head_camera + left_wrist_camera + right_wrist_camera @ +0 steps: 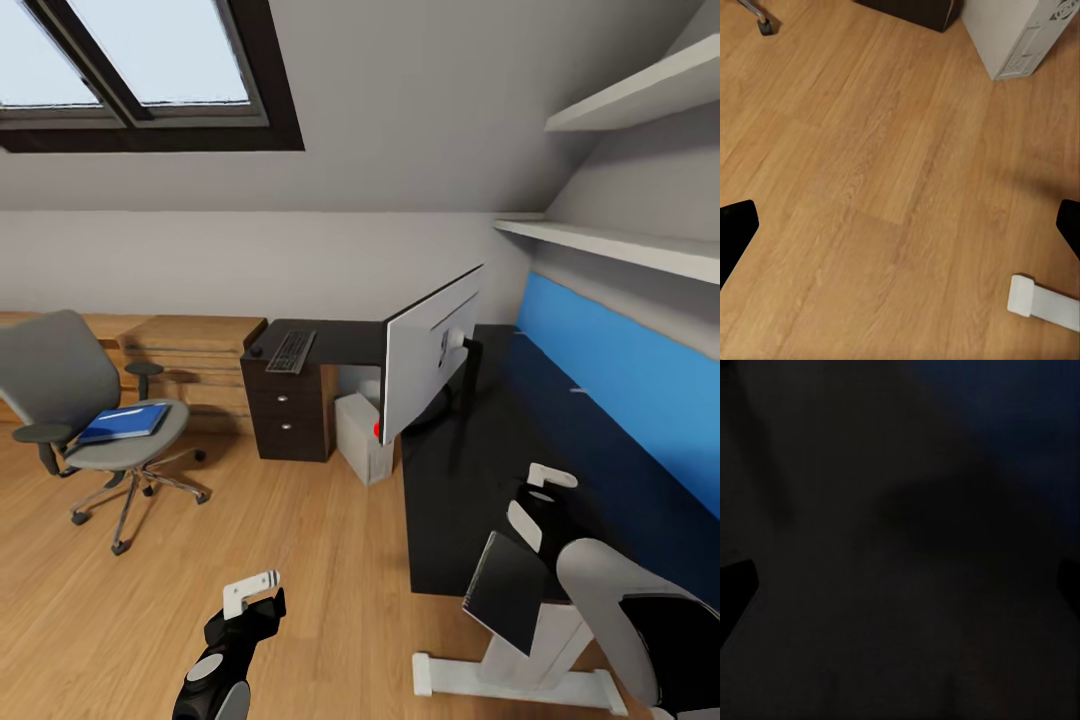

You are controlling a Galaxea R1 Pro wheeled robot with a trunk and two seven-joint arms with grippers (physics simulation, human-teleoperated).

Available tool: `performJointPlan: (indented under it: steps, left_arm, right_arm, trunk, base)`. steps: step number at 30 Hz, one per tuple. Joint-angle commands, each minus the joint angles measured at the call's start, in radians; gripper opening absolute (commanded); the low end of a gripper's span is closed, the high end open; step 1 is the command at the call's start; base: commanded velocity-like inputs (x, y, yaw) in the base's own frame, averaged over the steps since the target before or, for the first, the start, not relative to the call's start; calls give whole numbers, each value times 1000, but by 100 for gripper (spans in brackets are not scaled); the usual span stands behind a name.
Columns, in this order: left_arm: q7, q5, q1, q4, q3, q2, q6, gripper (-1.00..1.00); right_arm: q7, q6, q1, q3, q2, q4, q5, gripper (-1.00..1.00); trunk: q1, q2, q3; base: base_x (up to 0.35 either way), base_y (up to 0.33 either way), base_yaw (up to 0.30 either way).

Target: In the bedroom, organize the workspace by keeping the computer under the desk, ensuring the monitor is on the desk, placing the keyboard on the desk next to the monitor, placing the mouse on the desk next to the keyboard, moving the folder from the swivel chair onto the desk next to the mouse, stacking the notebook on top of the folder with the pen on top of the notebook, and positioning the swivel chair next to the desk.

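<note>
The black-topped desk point(470, 500) runs along the blue panel at the right. On it stands the monitor point(432, 350), pale back toward me. Keyboard point(292, 350) and mouse point(257, 351) lie on its far left end. The computer point(362, 438) point(1020, 37) stands on the floor below. At the left, the swivel chair point(75, 400) carries the blue folder point(125, 423). My right gripper point(540, 500) hangs open over the desktop. My left gripper point(255, 600) point(900, 225) is open above bare floor. I cannot make out the pen.
The dark notebook with a pale edge point(505, 592) sits by my right forearm at the desk's front edge. A dark three-drawer cabinet point(288, 415) stands under the desk's far end, low wood cabinets point(190, 350) beside it. The white desk foot point(520, 682) point(1042, 304) is close.
</note>
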Motion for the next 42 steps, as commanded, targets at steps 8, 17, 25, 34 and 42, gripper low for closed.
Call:
performJointPlan:
  steps: [8, 17, 25, 34, 42]
  left_arm:
    - [8, 6, -1, -1, -1, 0, 3, 100]
    - [7, 5, -1, -1, -1, 0, 3, 100]
    - [7, 7, -1, -1, -1, 2, 2, 100]
    - [7, 7, -1, -1, -1, 2, 3, 100]
    - [7, 7, 0, -1, -1, 2, 2, 100]
  right_arm:
    - [-13, 308, 207, 5, 36, -522, -6, 100]
    - [-51, 503, 619, 7, 46, -1234, -45, 100]
    - [-56, 517, 655, -27, 48, -1307, -334, 100]
    - [-52, 512, 657, -222, 44, -1239, -573, 100]
    - [-50, 512, 657, -225, 43, -1228, -574, 100]
  trunk:
    - [-15, 28, 12]
    - [-15, 28, 12]
    - [-15, 28, 12]
    - [-15, 28, 12]
    - [-15, 28, 12]
  base:
    - [0, 0, 0]
    - [0, 0, 0]
    - [-58, 0, 0]
    - [-316, 0, 0]
    - [-334, 0, 0]
